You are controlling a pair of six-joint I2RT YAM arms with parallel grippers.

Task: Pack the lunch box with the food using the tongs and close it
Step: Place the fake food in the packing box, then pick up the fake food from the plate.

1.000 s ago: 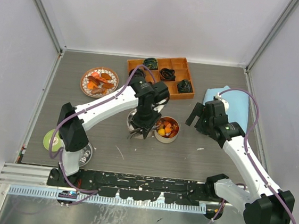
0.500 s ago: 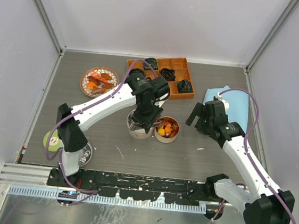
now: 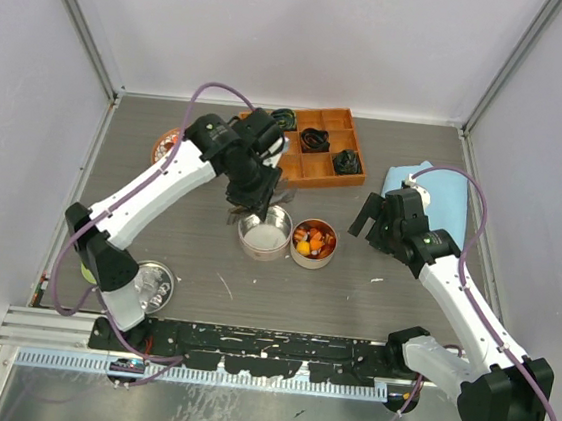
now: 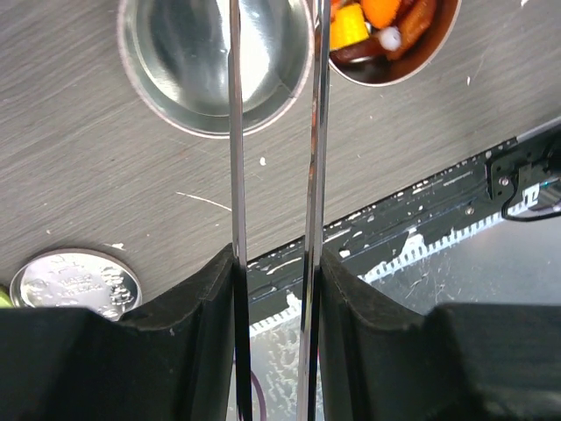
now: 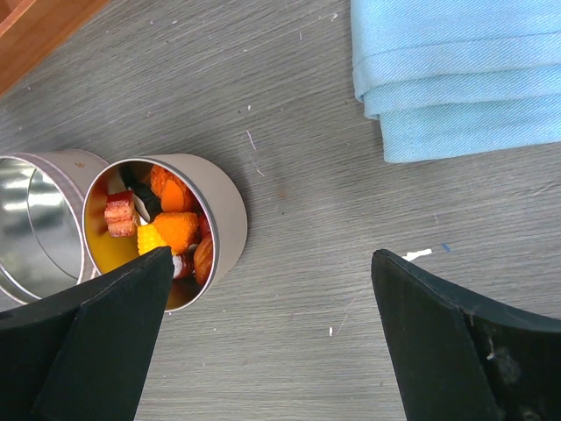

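Observation:
My left gripper [image 4: 276, 263] is shut on the silver tongs [image 4: 317, 132], whose two thin arms run parallel out from between its fingers [image 4: 206, 294]. In the top view it [image 3: 248, 185] hovers just left of and behind the empty tin [image 3: 264, 236] of the lunch box. A second tin [image 3: 313, 243] to its right holds orange, red and yellow food [image 5: 166, 230]. Nothing shows between the tongs' arms; their tips are cut off. More food lies on an orange plate [image 3: 168, 141], mostly hidden by the left arm. My right gripper [image 5: 272, 259] is open, over bare table right of the filled tin [image 5: 223, 219].
A wooden tray [image 3: 313, 144] with dark coiled lumps stands at the back. A folded blue cloth [image 3: 434, 191] lies right of it. A round metal lid [image 3: 156, 284] and a green disc [image 3: 84, 270] lie near the left arm's base.
The left arm has swung back and to the left with the tongs, from over the empty tin towards the plate. The right arm has stayed still.

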